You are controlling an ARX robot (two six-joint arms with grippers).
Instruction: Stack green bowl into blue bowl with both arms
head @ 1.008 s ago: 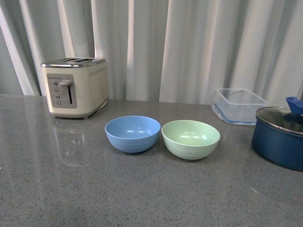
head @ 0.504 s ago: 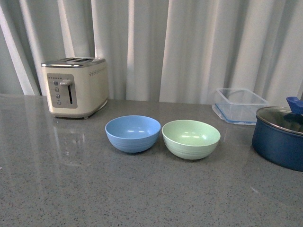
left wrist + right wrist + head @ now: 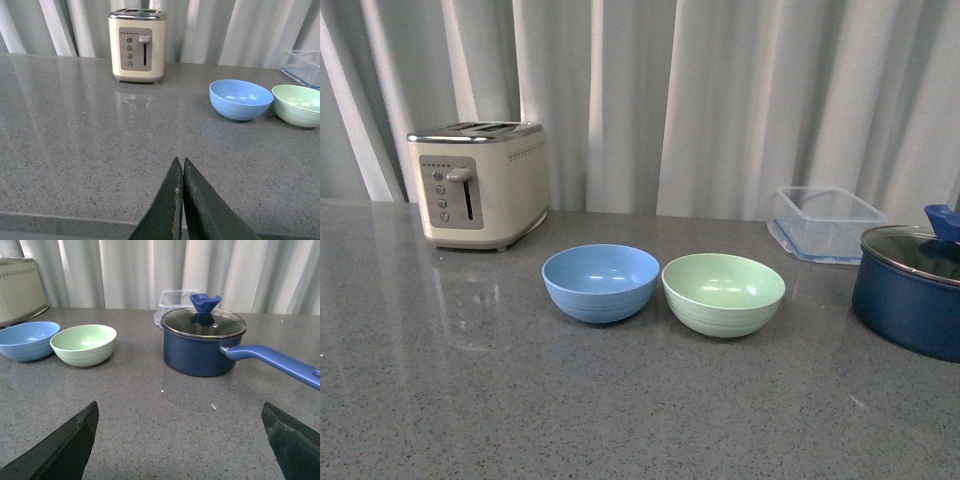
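Grey counter, toaster, blue bowl, green bowl, clear tub, navy pot

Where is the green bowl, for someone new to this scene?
Start at the cream toaster at the back left of the counter. In front of it and to its right two bowls sit side by side; the green bowl is the right-hand one, nearer the dark blue pot. Its pale mint colour sets it apart from the sky-blue bowl.

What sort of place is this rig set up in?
Looks like a kitchen counter, possibly a staged one: a cream toaster, a navy lidded saucepan and a clear food container sit on a grey speckled worktop, but pale curtains hang behind instead of a wall.
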